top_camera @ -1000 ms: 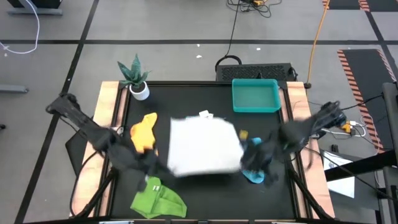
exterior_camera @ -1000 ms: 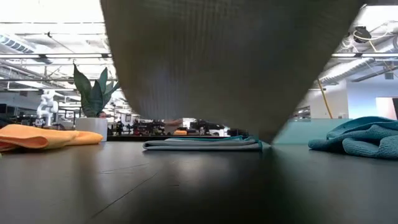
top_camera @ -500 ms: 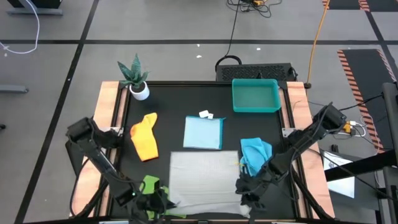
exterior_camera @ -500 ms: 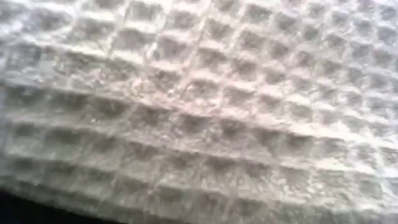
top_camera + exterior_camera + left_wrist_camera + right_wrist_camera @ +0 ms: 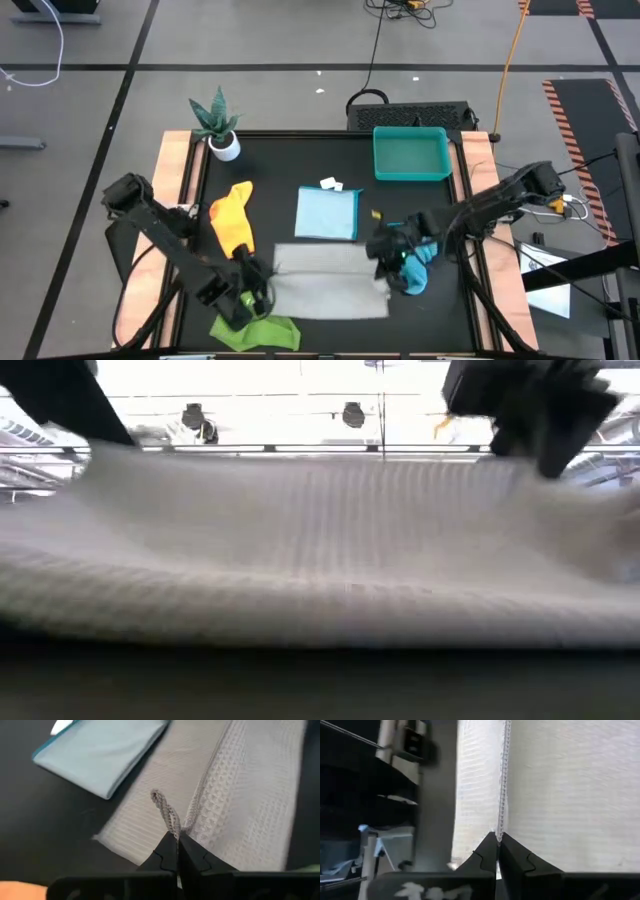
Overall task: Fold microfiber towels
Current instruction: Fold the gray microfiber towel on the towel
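Observation:
The white-grey towel (image 5: 330,285) lies at the table's near middle, with its lower layer on the table and its near part lifted over it; it fills the low view (image 5: 320,550). My left gripper (image 5: 250,277) is shut on its left end and my right gripper (image 5: 385,250) is shut on its right end. A folded light blue towel (image 5: 328,213) lies flat behind it. The yellow-orange towel (image 5: 232,218) lies at the left, the lime green towel (image 5: 257,330) at the near edge, and the turquoise towel (image 5: 414,268) under my right arm. My left gripper pinches the towel's lifted left corner (image 5: 170,822) between its two shut fingers; a tip of cloth sticks out past them. The held layer is raised, and the layer below it (image 5: 135,827) lies flat on the table. My right gripper pinches the towel's right edge (image 5: 501,815) between its two shut fingers, and the edge runs straight away from them. The held part is lifted, with the cloth spread out to either side of it.
A teal plastic tray (image 5: 410,155) stands at the far right. A potted plant (image 5: 215,125) stands at the far left corner. A small white scrap (image 5: 330,184) lies beyond the light blue towel. The table's wooden side edges (image 5: 178,180) flank the black mat.
Both grippers first went toward the near edge and down, laying the white-grey towel flat on the table. They then went back toward the far edge, still shut on its near corners, drawing the near edge up and over the part that stayed on the table.

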### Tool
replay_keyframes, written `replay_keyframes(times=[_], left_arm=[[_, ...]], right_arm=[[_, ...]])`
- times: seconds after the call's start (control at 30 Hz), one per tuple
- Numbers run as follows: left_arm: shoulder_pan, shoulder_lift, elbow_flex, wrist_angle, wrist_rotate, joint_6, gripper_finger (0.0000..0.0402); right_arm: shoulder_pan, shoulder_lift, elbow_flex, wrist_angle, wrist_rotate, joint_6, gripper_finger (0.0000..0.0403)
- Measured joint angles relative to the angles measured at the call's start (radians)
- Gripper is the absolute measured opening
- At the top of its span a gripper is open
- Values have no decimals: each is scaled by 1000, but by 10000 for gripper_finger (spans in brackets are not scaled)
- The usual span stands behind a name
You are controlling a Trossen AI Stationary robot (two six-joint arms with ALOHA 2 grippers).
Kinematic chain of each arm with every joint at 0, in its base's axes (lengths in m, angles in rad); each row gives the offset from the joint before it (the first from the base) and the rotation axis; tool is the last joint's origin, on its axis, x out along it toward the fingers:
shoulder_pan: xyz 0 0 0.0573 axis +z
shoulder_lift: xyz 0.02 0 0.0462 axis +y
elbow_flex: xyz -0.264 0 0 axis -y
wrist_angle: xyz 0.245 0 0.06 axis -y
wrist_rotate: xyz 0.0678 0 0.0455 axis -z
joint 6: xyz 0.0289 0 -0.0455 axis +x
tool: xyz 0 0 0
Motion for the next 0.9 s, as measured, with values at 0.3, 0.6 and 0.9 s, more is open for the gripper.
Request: replay_keyframes(times=[0.3,0.6,0.9], left_arm=[[205,1,-69,16,137,75,0],[331,1,-86,53,258,176,26],[363,-6,-86,83,267,237,84]], right_arm=[[-181,62,0,-75,-25,-123,0],[-252,82,0,-97,-17,-177,35],[-298,46,0,-214,-6,-173,122]])
